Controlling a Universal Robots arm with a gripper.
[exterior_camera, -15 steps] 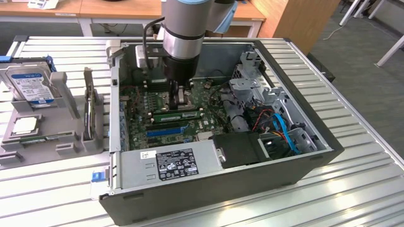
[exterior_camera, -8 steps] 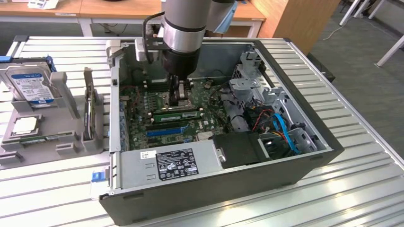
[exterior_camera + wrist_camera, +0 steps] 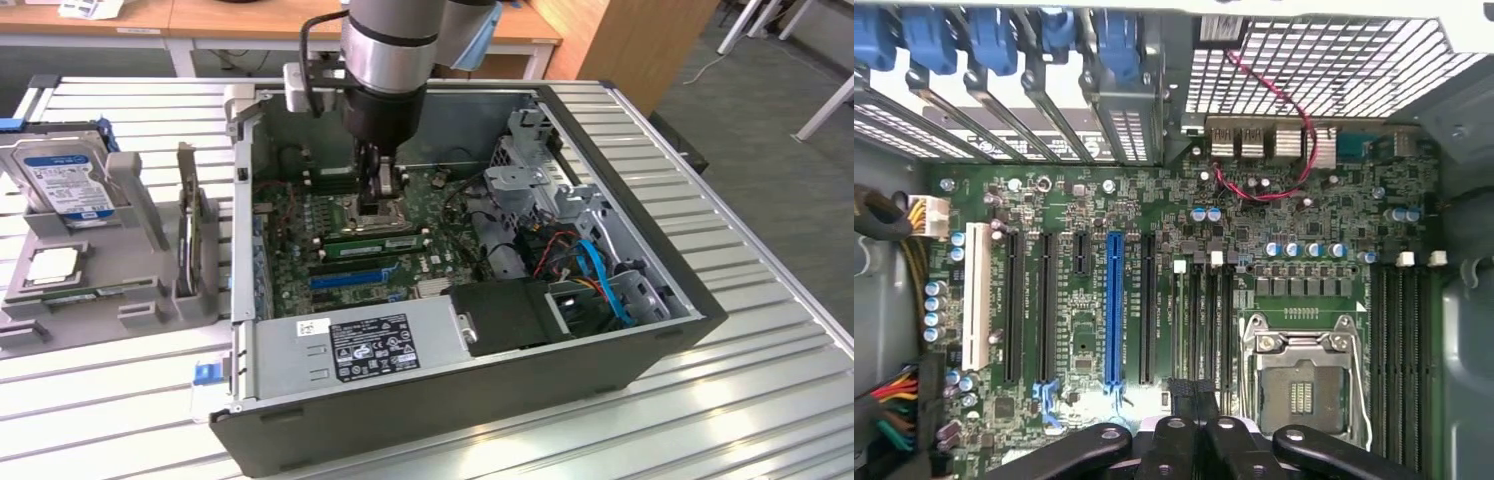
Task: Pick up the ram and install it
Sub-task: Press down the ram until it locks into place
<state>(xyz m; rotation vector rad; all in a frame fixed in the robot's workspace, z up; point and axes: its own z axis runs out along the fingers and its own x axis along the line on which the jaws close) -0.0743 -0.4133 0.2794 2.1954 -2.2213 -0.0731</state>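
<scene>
1. Slatted silver metal table (image 3: 747, 400) carries the open dark grey computer case (image 3: 534, 400). An office floor shows at the upper right of the exterior frame.
2. The black two-fingered gripper (image 3: 382, 196) hangs inside the case over the green motherboard (image 3: 1054, 200), its fingers pressed together. I see nothing pinched between them.
3. The ram, a long thin green circuit-board stick (image 3: 376, 243), stands in a slot just below the gripper in the exterior frame, beside the silver square processor socket (image 3: 1302, 372). Whether the fingers touch it I cannot tell.
4. Risk, as I judge it: a push landing off the stick's edge could slide onto the open socket and bend its contacts.
5. Uneven pressure could leave one end of the stick raised, or flex the board.
6. Crowding the area are the blue expansion slot (image 3: 1115, 300), a red looped wire (image 3: 1294, 150), and blue and orange cables (image 3: 607, 280) at the exterior frame's right.
7. At the left of the exterior frame, a grey holder (image 3: 134, 200) keeps a silver hard drive with a blue-white label (image 3: 60, 180) and a square silver chip (image 3: 54, 265), well apart from the arm.
</scene>
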